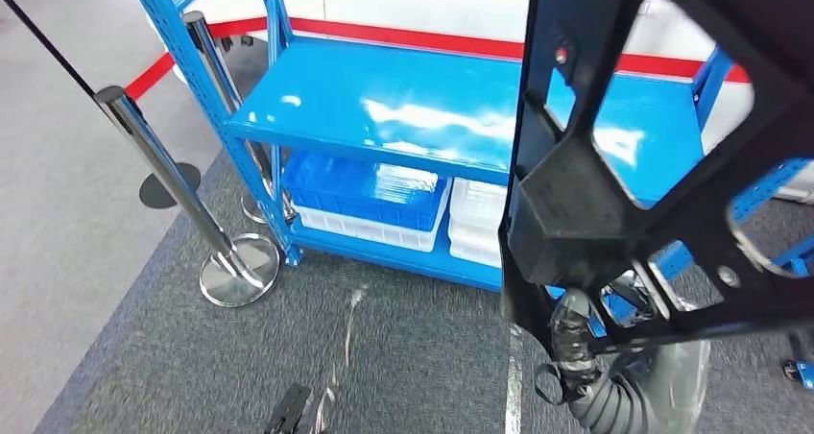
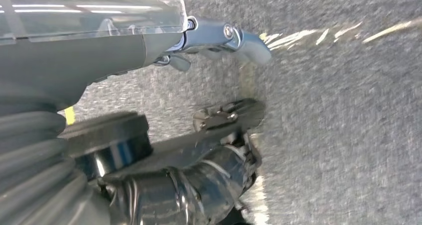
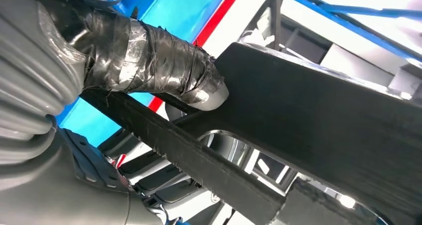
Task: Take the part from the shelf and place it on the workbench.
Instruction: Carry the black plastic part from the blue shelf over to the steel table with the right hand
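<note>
Up front, right side: part [image 1: 662, 146], a large black plastic frame with open cut-outs and ribs, held high and close to the head camera, in front of the shelf and clear of its boards.
Part, underside: the right wrist view shows a broad black bar and a thinner diagonal strut [image 3: 318, 135], with rough edges.
Right hand [image 1: 576, 343]: under the part's lower edge, at the end of a grey ribbed sleeve.
Right hand, fingers [image 3: 164, 65]: wrapped in shiny black tape, one lying against the strut where it meets the broad bar; the hand holds the part from below, though how far the other fingers close round it cannot be told.
Left hand [image 2: 199, 155]: hanging low over the carpet, blurred.
Left hand, fingers [image 2: 224, 116]: dark and taped, with a pale thumb [image 2: 234, 36] set apart from them; nothing seen in them, but the blur leaves it uncertain whether they are spread or curled.
Shelf [image 1: 422, 108]: blue metal, glossy top board bare, perforated uprights.
Lower board: blue crate [image 1: 360, 189] stacked on white trays [image 1: 365, 228], with more white trays [image 1: 475, 223] just beside.
Behind shelf: red band [image 1: 413, 38] along a white surface.
Left of shelf: chrome posts [image 1: 163, 165] on round bases, carrying a red belt.
Floor: grey carpet [image 1: 192, 357] with pale streaks, lighter grey floor further left.
</note>
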Controlling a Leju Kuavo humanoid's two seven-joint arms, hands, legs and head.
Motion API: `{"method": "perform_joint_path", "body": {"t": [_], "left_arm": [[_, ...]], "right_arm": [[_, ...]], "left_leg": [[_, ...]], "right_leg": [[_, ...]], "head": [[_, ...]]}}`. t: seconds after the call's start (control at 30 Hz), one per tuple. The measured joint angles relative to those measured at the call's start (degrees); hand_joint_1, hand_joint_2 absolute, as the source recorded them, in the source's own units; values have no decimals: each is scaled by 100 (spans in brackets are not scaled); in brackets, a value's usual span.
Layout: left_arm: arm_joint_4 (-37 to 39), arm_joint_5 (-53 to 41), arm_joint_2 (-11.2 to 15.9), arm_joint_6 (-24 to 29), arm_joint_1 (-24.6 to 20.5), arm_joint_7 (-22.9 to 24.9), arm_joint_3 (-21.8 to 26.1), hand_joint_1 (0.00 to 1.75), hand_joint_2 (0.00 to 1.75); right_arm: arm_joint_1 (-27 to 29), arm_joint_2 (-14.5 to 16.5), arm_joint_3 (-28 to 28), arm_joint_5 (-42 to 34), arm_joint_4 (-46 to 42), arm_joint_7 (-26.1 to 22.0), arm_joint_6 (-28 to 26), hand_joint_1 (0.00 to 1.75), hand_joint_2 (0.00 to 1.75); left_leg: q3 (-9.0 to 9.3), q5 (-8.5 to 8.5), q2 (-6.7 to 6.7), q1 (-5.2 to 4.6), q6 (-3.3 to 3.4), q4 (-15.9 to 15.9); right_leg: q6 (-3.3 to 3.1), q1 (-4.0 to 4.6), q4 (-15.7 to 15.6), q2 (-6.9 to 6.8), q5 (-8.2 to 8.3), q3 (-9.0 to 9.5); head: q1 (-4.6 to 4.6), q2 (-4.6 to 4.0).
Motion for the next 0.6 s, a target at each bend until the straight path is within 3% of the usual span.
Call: {"method": "perform_joint_path", "body": {"t": [0.07, 0.1, 0.13, 0.2, 0.27, 0.33, 0.37, 0.43, 0.47, 0.5, 0.6], "left_arm": [[-10, -40, -2, -15, 5, 15, -11, 0, 175], [-17, -67, -4, -25, 4, 20, -19, 0, 175], [-23, -92, -5, -39, 1, 25, -26, 0, 175], [-29, -124, -5, -73, -3, 34, -37, 0, 175], [-31, -133, 12, -105, -17, 40, -39, 0, 175], [-37, -137, 42, -121, -47, 40, -42, 0, 175], [-39, -138, 54, -125, -59, 40, -49, 0, 175], [-43, -145, 62, -125, -66, 43, -74, 0, 175], [-44, -155, 62, -125, -63, 47, -87, 0, 175], [-44, -168, 63, -125, -59, 51, -97, 0, 175], [-49, -207, 64, -120, -59, 58, -125, 0, 175]], "right_arm": [[66, 67, 9, -80, -21, -101, -14, 175, 175], [109, 102, 9, -118, -28, -170, -16, 175, 175], [151, 135, 9, -152, -33, -228, -17, 175, 175], [218, 179, 9, -200, -35, -299, -18, 175, 175], [268, 214, 9, -231, -54, -335, -20, 175, 175], [299, 254, 9, -256, -91, -363, -23, 175, 175], [308, 270, 9, -269, -106, -371, -27, 175, 175], [317, 293, 9, -291, -119, -378, -34, 175, 175], [326, 300, 9, -303, -122, -384, -36, 175, 175], [333, 305, 9, -319, -125, -393, -38, 175, 175], [345, 310, 9, -380, -127, -449, -41, 175, 175]], "left_leg": [[-139, -610, 1, 10, -30, 555], [-180, -838, 0, 10, -28, 893], [-175, -930, -1, 7, -15, 1169], [56, -724, -3, -13, 36, 1268], [628, -480, -3, -61, 108, 659], [1218, -574, -9, -121, 157, -207], [1371, -637, -14, -147, 175, -483], [1381, -551, -17, -155, 200, -660], [1359, -457, -2, -142, 223, -713], [1318, -369, 16, -124, 248, -761], [1066, -154, 48, -109, 306, -730]], "right_leg": [[-56, 14, -3, -8, 136, -145], [-69, 29, -1, -12, 204, -235], [-76, 48, 1, -15, 274, -328], [-83, 76, 5, -18, 411, -506], [-72, 80, 4, -15, 539, -643], [-29, 69, -25, -21, 663, -698], [1, 57, -64, -28, 731, -700], [58, 51, -160, -33, 864, -700], [78, 54, -164, -26, 834, -718], [92, 62, -85, -19, 691, -757], [138, 64, 775, -11, -174, -941]], "head": [[-31, 0], [-37, 0], [-37, 0], [-35, 0], [-36, 0], [-36, 0], [-44, 0], [-55, 0], [-54, 0], [-43, 0], [-13, 0]]}}
